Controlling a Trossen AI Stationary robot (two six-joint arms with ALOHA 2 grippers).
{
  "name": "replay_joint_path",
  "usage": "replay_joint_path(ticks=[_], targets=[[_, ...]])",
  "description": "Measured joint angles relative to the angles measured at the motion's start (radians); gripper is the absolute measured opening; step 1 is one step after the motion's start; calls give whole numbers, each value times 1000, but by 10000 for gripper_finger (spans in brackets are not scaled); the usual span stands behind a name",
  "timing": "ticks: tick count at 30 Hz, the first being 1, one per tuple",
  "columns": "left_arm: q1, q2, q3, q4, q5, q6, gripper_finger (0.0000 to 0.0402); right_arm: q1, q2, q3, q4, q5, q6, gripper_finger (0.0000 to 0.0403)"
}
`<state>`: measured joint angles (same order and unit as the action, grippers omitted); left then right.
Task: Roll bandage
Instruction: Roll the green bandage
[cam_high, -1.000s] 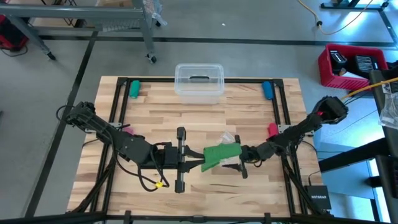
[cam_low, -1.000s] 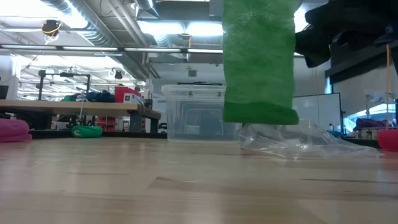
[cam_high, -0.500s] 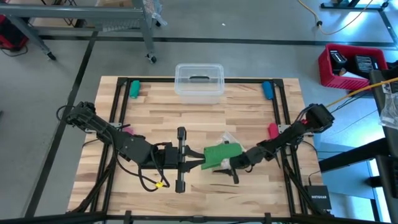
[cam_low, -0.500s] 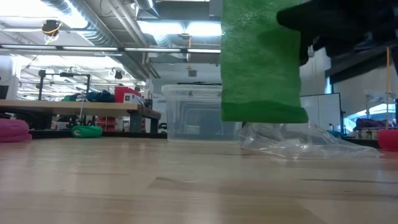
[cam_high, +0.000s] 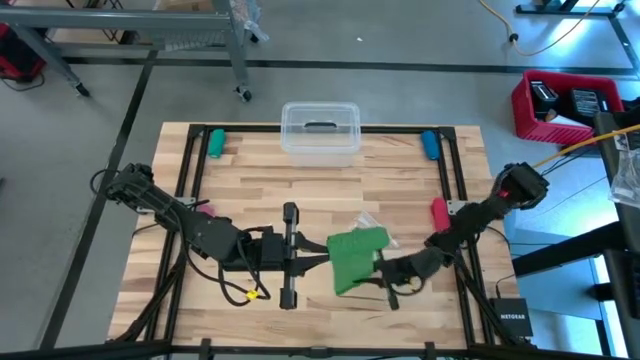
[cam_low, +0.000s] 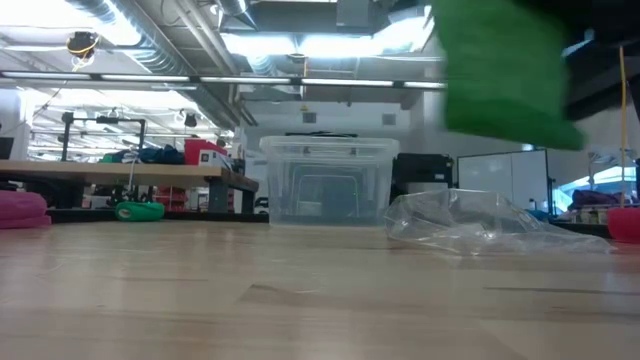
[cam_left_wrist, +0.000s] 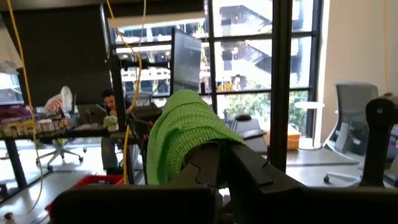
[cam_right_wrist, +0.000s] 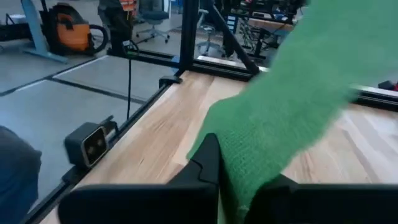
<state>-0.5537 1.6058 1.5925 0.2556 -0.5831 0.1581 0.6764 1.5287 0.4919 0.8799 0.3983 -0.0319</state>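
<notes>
Table (cam_high: 250, 180) of pale wood, clear bin (cam_high: 320, 131) at its far edge. Bandage (cam_high: 354, 260) held up off the wood near the front middle, stretched between both grippers, clear of the plastic bag (cam_low: 470, 225) lying behind it. Left gripper (cam_high: 322, 262) clamped on one end, green fabric bunched over its fingers (cam_left_wrist: 211, 162). Right gripper (cam_high: 385, 272) pinches the other end, probably only by the edge, fabric draped past its fingers (cam_right_wrist: 208, 162).

Green bandage (cam_right_wrist: 292, 106) draped over and pinched in the right end effector (cam_right_wrist: 239, 183), hanging above the pale wooden surface (cam_right_wrist: 155, 146) near its black-framed edge, with a small grey camera box (cam_right_wrist: 92, 142) mounted just outside.
</notes>
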Motion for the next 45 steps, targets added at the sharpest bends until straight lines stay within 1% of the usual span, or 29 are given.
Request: replay_joint_path(ticks=[3, 6, 10, 13, 17, 21, 24, 26, 29, 32, 35, 40, 43, 45], targets=[[6, -2, 0, 29, 0, 22, 11, 73, -22, 0, -22, 57, 18, 9], [16, -14, 0, 34, -5, 53, 11, 135, -23, 2, -22, 87, 27, 5], [31, -30, 0, 34, -83, 103, 11, 213, -23, 55, -122, 159, 73, 5], [50, -35, 0, 48, -147, 193, 11, 255, -22, 123, -232, 163, 76, 3], [71, -35, 0, 42, -221, 325, 11, 305, -22, 237, -406, 206, 77, 4], [84, -35, 0, 7, -245, 373, 11, 351, -22, 367, -600, 214, 79, 3], [92, -36, 0, -54, -248, 400, 11, 375, -22, 452, -752, 252, 77, 3], [101, -36, 0, -110, -249, 393, 11, 385, -22, 503, -831, 267, 77, 2], [117, -36, 0, -191, -251, 328, 11, 387, -22, 572, -905, 261, 76, 2], [126, -36, 0, -263, -253, 244, 11, 397, -22, 639, -940, 248, 43, 1], [126, -33, 0, -312, -253, 195, 11, 416, -22, 695, -944, 249, -14, 1], [122, -32, -53, -320, -253, 104, 11, 455, -22, 788, -980, 371, -104, 1], [122, -31, -101, -313, -252, 53, 11, 472, -21, 852, -1008, 402, -137, 1], [122, -32, -139, -309, -252, 15, 11, 477, -21, 890, -1009, 405, -165, 1]])
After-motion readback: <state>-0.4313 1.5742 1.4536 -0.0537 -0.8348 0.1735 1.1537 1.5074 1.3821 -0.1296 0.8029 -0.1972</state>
